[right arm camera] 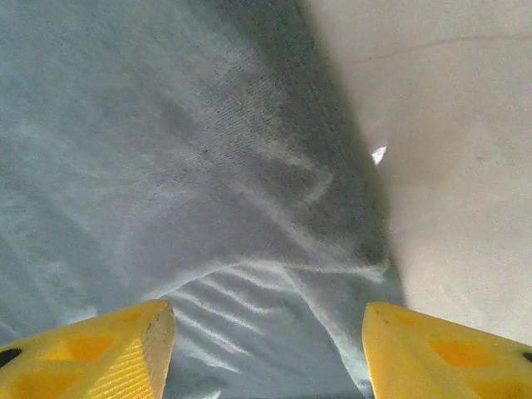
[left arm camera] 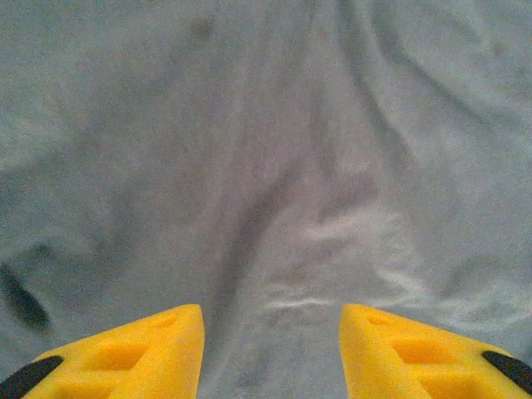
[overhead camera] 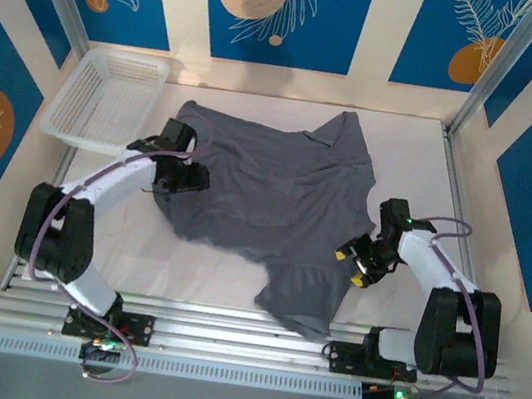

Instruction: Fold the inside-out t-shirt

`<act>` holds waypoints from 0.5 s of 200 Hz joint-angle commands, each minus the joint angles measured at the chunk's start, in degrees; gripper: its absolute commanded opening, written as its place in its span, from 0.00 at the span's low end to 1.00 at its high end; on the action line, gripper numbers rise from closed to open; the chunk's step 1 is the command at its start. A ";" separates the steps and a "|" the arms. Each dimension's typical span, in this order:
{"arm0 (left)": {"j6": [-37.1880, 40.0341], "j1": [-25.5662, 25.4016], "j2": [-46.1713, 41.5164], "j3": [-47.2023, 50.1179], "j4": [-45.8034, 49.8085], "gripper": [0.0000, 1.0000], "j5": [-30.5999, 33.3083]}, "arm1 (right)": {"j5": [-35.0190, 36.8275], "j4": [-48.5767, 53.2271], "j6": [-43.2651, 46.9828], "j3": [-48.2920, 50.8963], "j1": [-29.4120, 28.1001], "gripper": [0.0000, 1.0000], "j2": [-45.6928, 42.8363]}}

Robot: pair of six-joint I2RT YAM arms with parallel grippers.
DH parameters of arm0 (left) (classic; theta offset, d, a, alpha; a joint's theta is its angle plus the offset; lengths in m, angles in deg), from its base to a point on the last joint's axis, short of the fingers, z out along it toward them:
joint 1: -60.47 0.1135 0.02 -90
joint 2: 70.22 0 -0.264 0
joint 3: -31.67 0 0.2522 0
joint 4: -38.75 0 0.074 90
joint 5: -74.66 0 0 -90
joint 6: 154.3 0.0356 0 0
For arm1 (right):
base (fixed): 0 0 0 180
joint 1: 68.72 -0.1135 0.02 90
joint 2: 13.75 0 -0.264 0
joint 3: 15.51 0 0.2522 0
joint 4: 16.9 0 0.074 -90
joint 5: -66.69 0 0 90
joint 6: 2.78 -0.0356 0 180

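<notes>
The inside-out t-shirt (overhead camera: 277,196) lies rumpled across the middle of the white table, slate-grey, with one end reaching toward the near edge. My left gripper (overhead camera: 191,180) sits over its left side. In the left wrist view its yellow fingers (left arm camera: 158,353) stand apart above creased grey cloth (left arm camera: 274,166), and the left gripper (left arm camera: 272,349) holds nothing. My right gripper (overhead camera: 350,265) hovers at the shirt's right edge. In the right wrist view the right gripper (right arm camera: 268,349) is open over the shirt's folded edge (right arm camera: 249,216), with nothing between its fingers.
A white lattice basket (overhead camera: 100,97) stands at the back left, just beyond the left arm. Bare table (overhead camera: 414,162) lies to the right of the shirt, seen also as table (right arm camera: 449,150) beside the cloth edge. Blue and cream walls close in the sides.
</notes>
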 commanded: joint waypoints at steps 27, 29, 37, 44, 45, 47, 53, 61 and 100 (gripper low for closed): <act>-4.01 -2.09 6.10 0.12 -1.20 0.49 -1.48 | 1.65 -10.79 -1.00 0.92 -0.07 0.10 5.55; -4.07 -2.07 6.40 0.10 -1.49 0.48 -1.53 | 1.77 -11.18 -1.00 0.76 -0.05 0.08 5.87; -4.21 -2.12 8.16 -0.40 -2.35 0.48 -1.70 | 2.03 -12.68 -0.71 -0.18 -0.05 0.00 7.27; -4.21 -2.14 10.04 -1.25 -2.78 0.46 -2.06 | 2.77 -13.80 -0.31 -1.29 0.00 0.00 8.46; -4.16 -2.10 10.28 -1.34 -2.86 0.46 -2.10 | 2.93 -13.86 -0.30 -1.46 0.02 0.00 8.66; -4.13 -2.14 10.87 -1.58 -2.99 0.45 -2.30 | 3.15 -14.14 -0.19 -1.84 0.04 0.00 9.07; -4.07 -2.08 12.51 -2.21 -3.63 0.44 -2.59 | 3.64 -14.85 0.08 -2.99 0.32 0.00 10.32; -4.36 -2.09 14.76 -3.23 -4.55 0.42 -2.76 | 4.52 -15.38 0.40 -4.84 0.80 0.00 12.29; -4.30 -1.74 25.00 -10.86 -6.39 0.36 -1.57 | 6.59 -15.56 0.75 -15.12 2.75 0.00 24.06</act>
